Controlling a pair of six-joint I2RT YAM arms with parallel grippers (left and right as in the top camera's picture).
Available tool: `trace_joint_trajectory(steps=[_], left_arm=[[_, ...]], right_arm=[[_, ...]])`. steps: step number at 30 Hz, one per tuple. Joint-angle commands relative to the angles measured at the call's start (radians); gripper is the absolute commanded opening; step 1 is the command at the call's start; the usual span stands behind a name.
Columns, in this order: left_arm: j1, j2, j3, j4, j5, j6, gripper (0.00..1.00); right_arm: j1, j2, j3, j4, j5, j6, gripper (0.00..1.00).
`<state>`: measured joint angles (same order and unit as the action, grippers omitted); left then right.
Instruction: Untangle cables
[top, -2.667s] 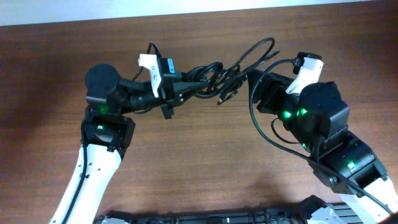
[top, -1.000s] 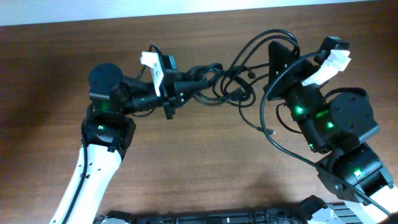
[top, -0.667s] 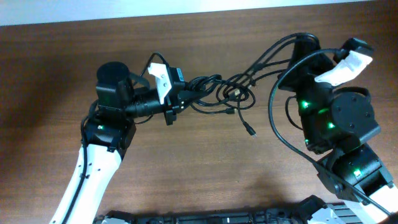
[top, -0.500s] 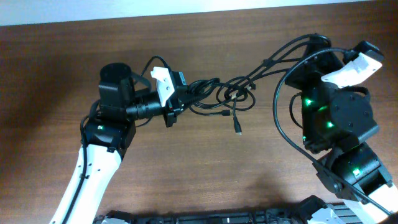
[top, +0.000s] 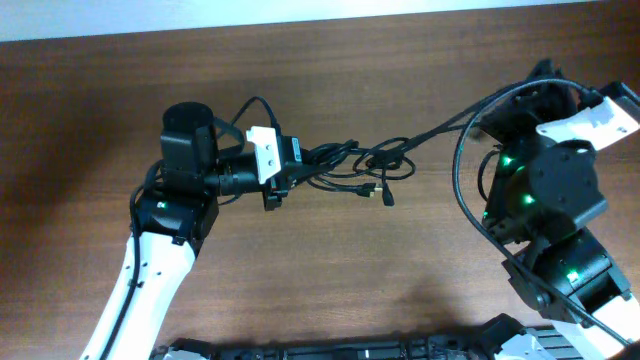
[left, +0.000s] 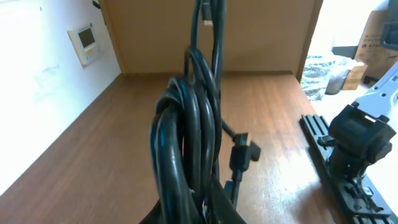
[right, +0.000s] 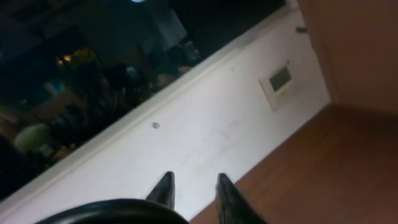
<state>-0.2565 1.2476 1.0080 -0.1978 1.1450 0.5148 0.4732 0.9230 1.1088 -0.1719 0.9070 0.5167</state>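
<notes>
The left gripper (top: 287, 166) has its jaws clamped on the thin, flexible black cables (top: 345, 160). The cables leave the jaws as a tangled bundle of overlapping loops and extend straight outward from the fingertips, above the brown wooden table (top: 300, 280). In the left wrist view the bundle rises directly in front of the jaws and fills the centre of the frame; the fingertips show at the bottom frame edge. A small black plug connector (left: 241, 152) hangs just beside the bundle, a short way beyond the jaws. Two or more black strands leave the far end of the bundle and run in a nearly straight line toward the right arm. The overhead view does not show whether these strands touch the right jaws. The right gripper (right: 191, 190) has its jaws apart: the two dark fingertips (right: 163, 186) stand separated, and only the pale wall shows in the gap. A black curved cord (right: 112, 208) crosses the frame just behind these fingertips; it cannot be determined whether it is a task cable or arm wiring. The two grippers are well apart.
</notes>
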Motion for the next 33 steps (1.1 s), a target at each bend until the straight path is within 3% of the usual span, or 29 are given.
trace_joint_trajectory(steps=[1, 4, 9, 11, 12, 15, 19, 22, 26, 33], left_arm=[[0.008, -0.003, -0.006, 0.012, 0.003, 0.025, 0.00], [0.008, -0.003, -0.006, 0.058, 0.002, -0.012, 0.00], [0.008, -0.003, -0.006, 0.214, -0.024, -0.262, 0.00], [0.008, -0.003, -0.006, 0.251, -0.024, -0.320, 0.00], [0.008, -0.003, -0.006, 0.250, -0.024, -0.320, 0.00], [0.008, -0.003, -0.006, 0.260, -0.056, -0.374, 0.00], [0.008, -0.003, -0.006, 0.269, -0.126, -0.460, 0.00], [0.008, -0.003, -0.006, 0.274, -0.190, -0.528, 0.00], [0.008, -0.003, -0.006, 0.281, -0.169, -0.531, 0.00], [0.008, -0.003, -0.006, 0.341, -0.069, -0.546, 0.00]], right_arm=[[-0.009, 0.014, 0.017, -0.052, -0.009, 0.007, 0.55], [-0.009, 0.029, 0.017, -0.169, -0.182, 0.007, 0.65], [-0.009, 0.053, 0.017, -0.320, -0.510, 0.007, 0.77], [-0.009, 0.066, 0.017, -0.349, -0.588, 0.008, 0.91], [-0.009, 0.070, 0.017, -0.355, -0.607, 0.008, 0.94], [-0.009, 0.072, 0.017, -0.388, -0.634, 0.020, 0.95], [-0.009, 0.072, 0.017, -0.491, -0.669, 0.357, 0.96], [-0.009, 0.072, 0.017, -0.493, -0.733, 0.443, 0.96], [-0.009, 0.072, 0.017, -0.493, -0.751, 0.465, 0.96], [-0.009, 0.134, 0.017, -0.447, -0.799, 0.657, 0.95]])
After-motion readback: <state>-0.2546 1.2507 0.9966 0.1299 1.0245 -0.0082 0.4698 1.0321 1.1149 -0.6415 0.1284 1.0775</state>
